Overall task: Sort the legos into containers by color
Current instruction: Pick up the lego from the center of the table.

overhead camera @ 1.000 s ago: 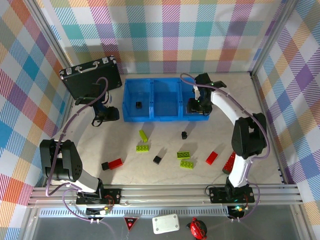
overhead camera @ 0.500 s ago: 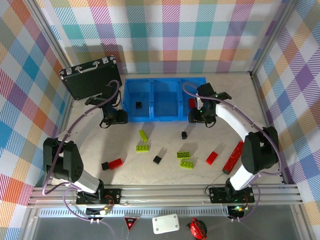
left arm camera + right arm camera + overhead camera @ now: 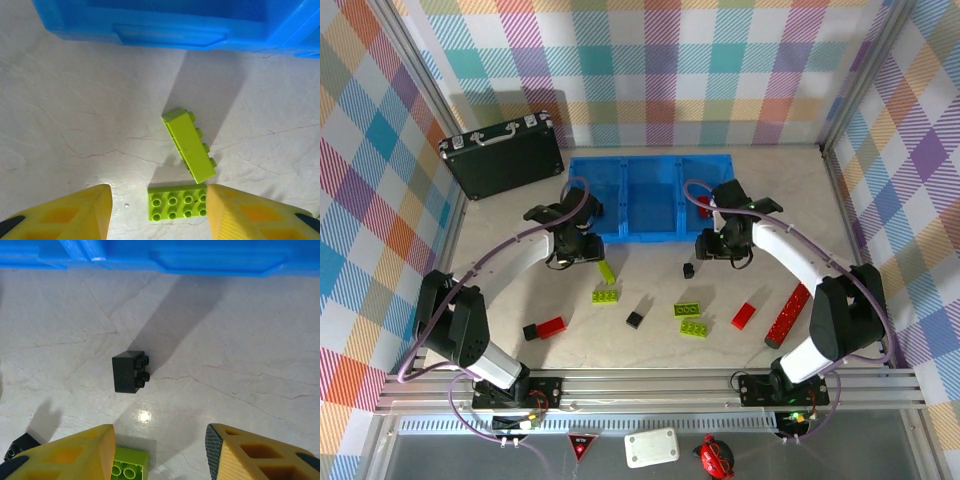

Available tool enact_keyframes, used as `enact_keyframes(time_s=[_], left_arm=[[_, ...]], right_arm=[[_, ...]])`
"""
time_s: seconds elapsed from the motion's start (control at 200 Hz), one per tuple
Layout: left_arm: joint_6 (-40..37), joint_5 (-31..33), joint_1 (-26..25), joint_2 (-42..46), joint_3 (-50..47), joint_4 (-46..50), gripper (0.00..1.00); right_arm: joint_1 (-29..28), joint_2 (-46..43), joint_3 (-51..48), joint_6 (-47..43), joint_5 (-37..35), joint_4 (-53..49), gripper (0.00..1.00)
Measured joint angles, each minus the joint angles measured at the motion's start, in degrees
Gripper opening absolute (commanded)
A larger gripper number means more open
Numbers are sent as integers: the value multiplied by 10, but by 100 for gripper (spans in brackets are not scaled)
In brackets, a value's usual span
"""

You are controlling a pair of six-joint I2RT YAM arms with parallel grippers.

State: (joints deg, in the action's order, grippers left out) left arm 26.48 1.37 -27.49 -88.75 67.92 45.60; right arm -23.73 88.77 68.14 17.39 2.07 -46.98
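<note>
In the left wrist view the blue bin (image 3: 170,30) runs off the top edge, and the yellow fingers (image 3: 65,212) of the left gripper (image 3: 157,194) are cut by the bottom edge. In the right wrist view a lime-green plate (image 3: 129,467) is clipped at the bottom, and a black brick (image 3: 17,446) sits mostly hidden behind a finger (image 3: 65,455).

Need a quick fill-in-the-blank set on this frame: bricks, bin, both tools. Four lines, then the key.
1. Two ___ legos lie on the table ahead of the open left tool.
2. The single brick ahead of the open right tool is ___.
3. The long red bar lies beside the ___ arm.
4. The blue bin has ___ compartments.

Missing words: lime-green; black; right; three.
</note>
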Motion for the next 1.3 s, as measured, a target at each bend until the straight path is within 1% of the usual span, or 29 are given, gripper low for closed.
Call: enact_keyframes(time_s=[0.185, 0.39, 0.55, 0.765, 0.83, 1.035, 1.3], left_arm=[[57, -5, -25, -37, -25, -43, 51], [85, -11, -50, -93, -26, -75, 48], [89, -13, -51, -120, -26, -87, 42], [89, -13, -51, -136, -25, -94, 31], [89, -13, -51, -138, -25, -98, 29], [88, -13, -51, -137, -25, -98, 26], [85, -13, -51, -131, -14, -89, 26]], right_arm=[[-3, -7, -11, 0, 2, 4, 52], [-3, -19, -19, 0, 2, 6, 52], [-3, -24, -19, 0, 1, 6, 52], [-3, -25, -19, 0, 1, 6, 52], [-3, -27, -19, 0, 1, 5, 52], [-3, -31, -19, 0, 1, 2, 52], [-3, -31, -19, 0, 1, -3, 52]])
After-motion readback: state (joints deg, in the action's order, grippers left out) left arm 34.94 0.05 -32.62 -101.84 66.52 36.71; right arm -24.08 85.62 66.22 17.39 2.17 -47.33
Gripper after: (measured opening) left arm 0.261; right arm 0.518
